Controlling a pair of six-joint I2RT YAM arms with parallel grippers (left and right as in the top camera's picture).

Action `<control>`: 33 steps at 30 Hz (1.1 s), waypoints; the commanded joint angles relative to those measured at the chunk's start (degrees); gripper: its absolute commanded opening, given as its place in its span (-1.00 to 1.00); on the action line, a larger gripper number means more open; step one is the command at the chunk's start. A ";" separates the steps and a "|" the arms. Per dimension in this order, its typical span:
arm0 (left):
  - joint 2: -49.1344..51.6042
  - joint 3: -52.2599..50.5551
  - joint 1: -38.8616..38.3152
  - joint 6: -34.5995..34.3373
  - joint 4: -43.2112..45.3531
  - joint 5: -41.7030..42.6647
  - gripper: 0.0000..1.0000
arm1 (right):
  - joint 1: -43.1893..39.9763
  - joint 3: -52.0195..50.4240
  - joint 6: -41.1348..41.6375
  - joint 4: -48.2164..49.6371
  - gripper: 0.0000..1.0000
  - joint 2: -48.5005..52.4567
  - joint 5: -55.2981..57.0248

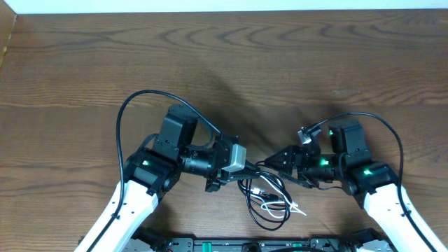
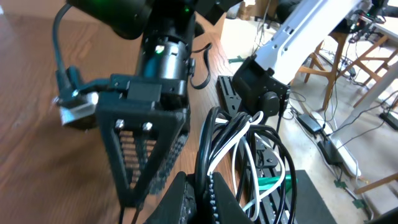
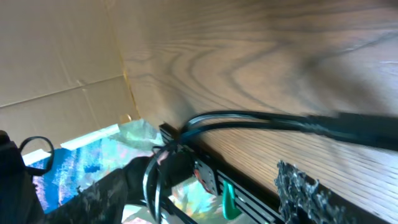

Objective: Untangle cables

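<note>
The cables (image 1: 269, 199) lie as a tangle of thin black loops and one white cord near the table's front edge, between my two arms. My left gripper (image 1: 245, 172) is shut on a bundle of them. In the left wrist view its jaws (image 2: 200, 182) pinch black strands with the white cord (image 2: 239, 134) looping up beside them. My right gripper (image 1: 280, 168) faces it from the right, open, with nothing gripped. In the right wrist view black cables (image 3: 261, 120) stretch across the wood above the open right gripper (image 3: 224, 177).
The wooden table (image 1: 224, 63) stretches away behind the arms. A black rail (image 1: 238, 245) runs along the front edge under the tangle. Each arm carries its own thicker black cable (image 1: 120, 126). Past the table edge, chairs and floor cables (image 2: 336, 124) show.
</note>
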 commanded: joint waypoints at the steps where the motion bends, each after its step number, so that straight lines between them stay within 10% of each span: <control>1: -0.31 0.13 0.17 5.05 0.09 4.42 -0.85 | 2.67 0.52 6.69 2.86 0.48 0.11 -0.15; 12: -0.31 0.13 0.17 5.66 0.07 4.39 -0.85 | 13.09 0.52 21.59 5.31 0.45 0.33 15.06; 21: -0.31 0.13 0.17 5.64 -0.17 4.37 -0.85 | 18.38 0.52 24.52 10.73 -0.33 4.50 22.21; 25: -0.31 0.13 0.20 5.64 -0.50 4.35 -0.86 | 18.71 0.52 21.66 10.67 -0.98 7.85 26.01; 33: -0.31 0.13 0.20 5.64 -3.41 4.35 -0.86 | 10.21 0.52 15.58 8.79 -0.98 8.94 23.85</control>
